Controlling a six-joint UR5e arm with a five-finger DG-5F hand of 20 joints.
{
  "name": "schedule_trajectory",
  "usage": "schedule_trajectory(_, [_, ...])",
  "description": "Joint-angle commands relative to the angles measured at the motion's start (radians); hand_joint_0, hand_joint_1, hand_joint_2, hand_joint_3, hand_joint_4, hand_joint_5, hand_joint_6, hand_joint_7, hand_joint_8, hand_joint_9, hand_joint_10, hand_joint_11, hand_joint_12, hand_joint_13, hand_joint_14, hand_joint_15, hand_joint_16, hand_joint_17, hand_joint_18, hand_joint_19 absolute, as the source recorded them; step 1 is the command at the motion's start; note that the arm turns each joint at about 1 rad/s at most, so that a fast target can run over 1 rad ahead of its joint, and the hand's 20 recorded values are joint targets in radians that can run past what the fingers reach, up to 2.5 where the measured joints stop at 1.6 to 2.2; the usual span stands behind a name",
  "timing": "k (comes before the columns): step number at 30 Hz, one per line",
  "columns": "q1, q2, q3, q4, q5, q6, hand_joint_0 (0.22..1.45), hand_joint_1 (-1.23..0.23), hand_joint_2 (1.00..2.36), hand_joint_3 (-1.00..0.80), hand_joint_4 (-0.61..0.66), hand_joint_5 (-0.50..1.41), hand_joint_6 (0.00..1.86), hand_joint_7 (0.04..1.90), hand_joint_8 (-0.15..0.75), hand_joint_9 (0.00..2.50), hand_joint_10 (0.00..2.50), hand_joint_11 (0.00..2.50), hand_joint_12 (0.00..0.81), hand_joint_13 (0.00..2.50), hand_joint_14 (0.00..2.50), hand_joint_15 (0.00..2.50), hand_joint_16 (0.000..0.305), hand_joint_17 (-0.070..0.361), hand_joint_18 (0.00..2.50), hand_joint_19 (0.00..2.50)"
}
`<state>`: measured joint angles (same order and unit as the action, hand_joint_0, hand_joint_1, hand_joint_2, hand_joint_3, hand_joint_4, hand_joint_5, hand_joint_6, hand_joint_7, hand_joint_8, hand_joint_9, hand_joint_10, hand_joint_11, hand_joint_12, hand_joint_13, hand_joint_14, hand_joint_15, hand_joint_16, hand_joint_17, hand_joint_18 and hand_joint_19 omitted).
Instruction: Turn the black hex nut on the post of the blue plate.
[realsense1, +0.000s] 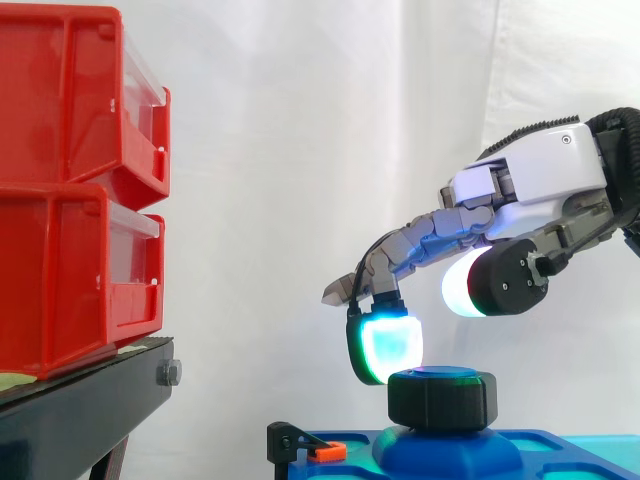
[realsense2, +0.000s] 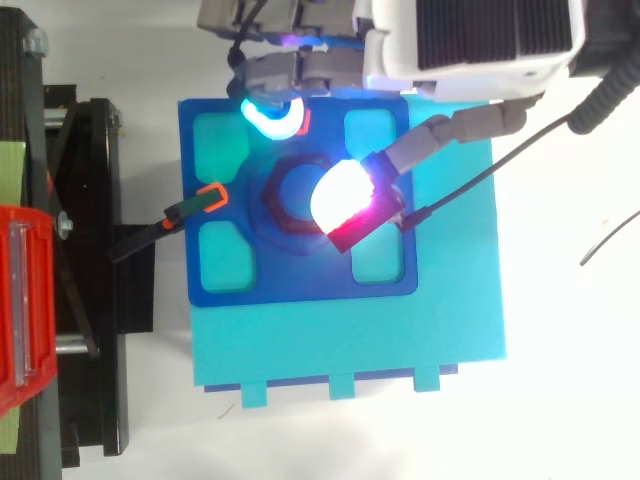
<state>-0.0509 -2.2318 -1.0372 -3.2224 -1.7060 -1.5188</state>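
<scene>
The black hex nut (realsense1: 442, 397) (realsense2: 283, 205) sits on the raised post (realsense1: 445, 452) in the middle of the blue plate (realsense2: 300, 280). My hand (realsense1: 540, 180) (realsense2: 470, 40) reaches in over the plate with its fingers stretched to the left, sloping slightly down, and only slightly bent. One finger's pad (realsense1: 385, 345) (realsense2: 272, 115), glowing cyan-green, hangs beside the nut's far left edge at about the height of its top. The thumb's pad (realsense1: 462, 283) (realsense2: 345, 200), glowing white, hovers well above the nut's right side with a clear gap. Nothing is gripped.
The blue plate lies on a larger cyan board (realsense2: 440, 300). A black clamp with an orange tip (realsense2: 205, 200) (realsense1: 318, 450) holds the plate's left edge. Stacked red bins (realsense1: 70, 190) stand on a black stand (realsense1: 90, 400) to the left.
</scene>
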Motion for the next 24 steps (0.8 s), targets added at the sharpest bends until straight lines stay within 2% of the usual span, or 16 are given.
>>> schedule_trajectory(1, [-0.009, 0.000, 0.012, -0.005, -0.017, -0.006, 0.46, -0.24, 1.00, -0.50, 0.18, -0.19, 0.50, 1.15, 0.220, 0.24, 0.00, 0.00, 0.348, 0.23, 0.00, 0.02, 0.055, 0.124, 0.00, 0.05])
schedule_trajectory(5, [-0.001, 0.000, 0.032, -0.002, -0.018, -0.003, 0.46, -0.24, 1.00, -0.50, 0.18, -0.19, 0.50, 1.08, 0.219, 0.24, 0.00, 0.00, 0.347, 0.23, 0.00, 0.03, 0.055, 0.124, 0.00, 0.06])
schedule_trajectory(10, [0.011, 0.000, 0.034, 0.021, -0.015, 0.006, 0.46, -0.24, 1.00, -0.50, 0.18, -0.21, 0.50, 0.99, 0.219, 0.23, 0.00, 0.00, 0.348, 0.22, 0.00, 0.02, 0.055, 0.124, 0.00, 0.05])
schedule_trajectory(13, [0.032, -0.002, 0.034, 0.049, -0.011, 0.032, 0.46, -0.24, 1.00, -0.50, 0.17, -0.21, 0.50, 0.94, 0.219, 0.23, 0.00, 0.00, 0.348, 0.21, 0.00, 0.03, 0.055, 0.125, 0.00, 0.05])
schedule_trajectory(14, [0.032, -0.002, 0.034, 0.049, -0.011, 0.032, 0.46, -0.24, 1.00, -0.50, 0.17, -0.21, 0.50, 0.94, 0.219, 0.23, 0.00, 0.00, 0.347, 0.21, 0.00, 0.02, 0.055, 0.125, 0.00, 0.05])
schedule_trajectory(15, [0.046, -0.002, 0.031, 0.056, -0.003, 0.042, 0.46, -0.24, 1.00, -0.50, 0.17, -0.21, 0.50, 0.92, 0.218, 0.23, 0.00, 0.00, 0.346, 0.20, 0.00, 0.02, 0.055, 0.125, 0.00, 0.04])
schedule_trajectory(18, [0.062, -0.002, 0.022, 0.065, 0.009, 0.048, 0.46, -0.24, 1.00, -0.50, 0.17, -0.21, 0.50, 0.90, 0.217, 0.22, 0.00, 0.00, 0.347, 0.20, 0.00, 0.02, 0.055, 0.125, 0.00, 0.04])
schedule_trajectory(19, [0.072, -0.002, 0.003, 0.079, 0.017, 0.052, 0.46, -0.23, 1.00, -0.50, 0.17, -0.21, 0.50, 0.88, 0.216, 0.22, 0.00, 0.00, 0.347, 0.20, 0.00, 0.02, 0.055, 0.125, 0.00, 0.04])
schedule_trajectory(24, [0.088, -0.002, -0.027, 0.124, 0.025, 0.069, 0.46, -0.23, 1.00, -0.50, 0.16, -0.21, 0.50, 0.83, 0.214, 0.21, 0.00, 0.00, 0.347, 0.19, 0.00, 0.01, 0.056, 0.126, 0.00, 0.04])
